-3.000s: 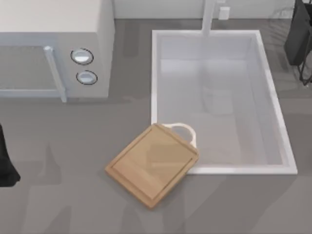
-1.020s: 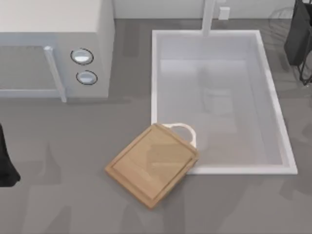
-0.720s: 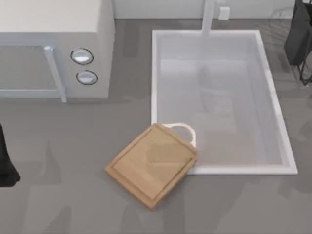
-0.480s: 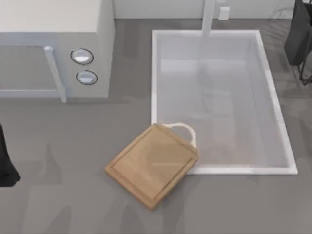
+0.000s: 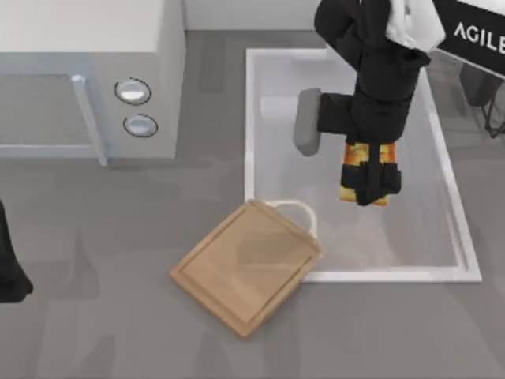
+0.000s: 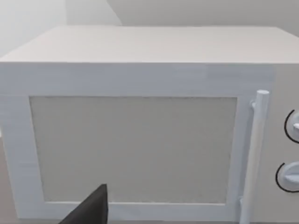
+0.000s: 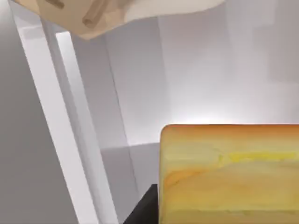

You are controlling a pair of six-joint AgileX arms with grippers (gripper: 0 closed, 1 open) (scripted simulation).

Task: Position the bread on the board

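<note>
Right gripper [image 5: 368, 185]: black, blocky fingers hanging over the sink basin, clamped on the bread from either side
Bread [image 5: 353, 155]: a small chunk held above the basin, well apart from the board; orange to golden with darker toasted bands in the top view, and a smooth yellow-gold squared face with rounded corners in the right wrist view [image 7: 231, 175]
Board [image 5: 247, 267]: light tan wooden rectangle with a shallow groove running just inside its rim, lying turned at an angle on the counter, one corner resting on the sink's front-left rim
Board handle [image 5: 296, 209]: a white rounded loop at the end nearest the sink, reaching over the basin's edge
Sink [image 5: 253, 118]: a rectangular basin with a raised white rim and smooth pale walls, at the top view's right half
Counter [image 5: 102, 260]: flat, matte grey surface
Microwave [image 5: 87, 47]: boxy pale grey housing at the top view's left, with two round dials [image 5: 132, 91] and a slim vertical bar handle [image 6: 254, 154]; its door panel is a flat, faintly grainy rectangle in the left wrist view
Left arm [image 5: 9, 264]: a dark shape parked at the top view's left edge; whether its fingers are open or closed I cannot tell
</note>
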